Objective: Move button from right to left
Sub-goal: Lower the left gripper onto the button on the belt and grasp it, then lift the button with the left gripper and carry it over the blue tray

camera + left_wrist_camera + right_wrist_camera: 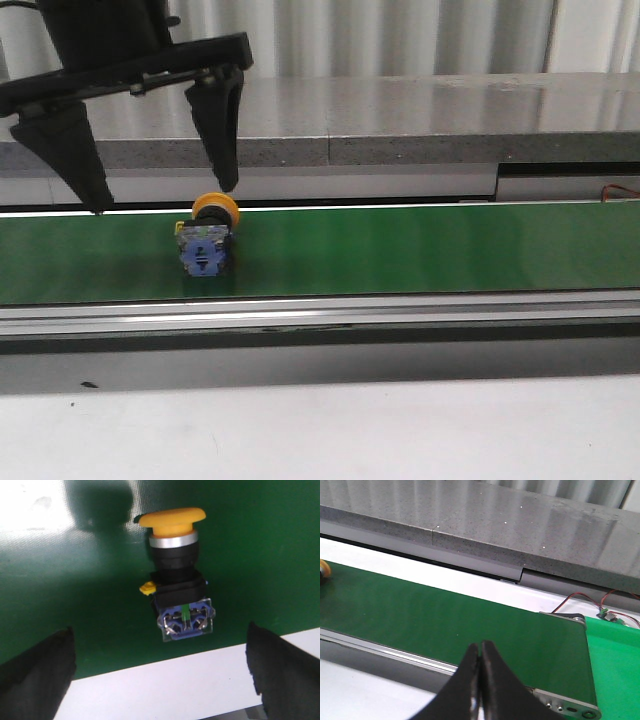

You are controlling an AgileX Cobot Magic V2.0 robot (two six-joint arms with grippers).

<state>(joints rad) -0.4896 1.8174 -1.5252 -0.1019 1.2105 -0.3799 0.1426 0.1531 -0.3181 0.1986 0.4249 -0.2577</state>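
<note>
- Yellow, smooth mushroom cap, metal ring, black collar and blue translucent blocky body: the button (179,575) lies on its side on the matte green belt (420,250), below the left tool (165,200), between its spread black wedge fingers (218,130); untouched
- Right tool (480,680) clenched, empty, beside speckled grey stone bench (485,525); no legible writing

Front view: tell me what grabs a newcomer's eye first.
The button, with its yellow cap and blue contact body, lies on its side on the green belt, left of centre. The left gripper hangs wide open over it, its black fingers pointing down. A grey stone-like ledge runs behind.
</note>
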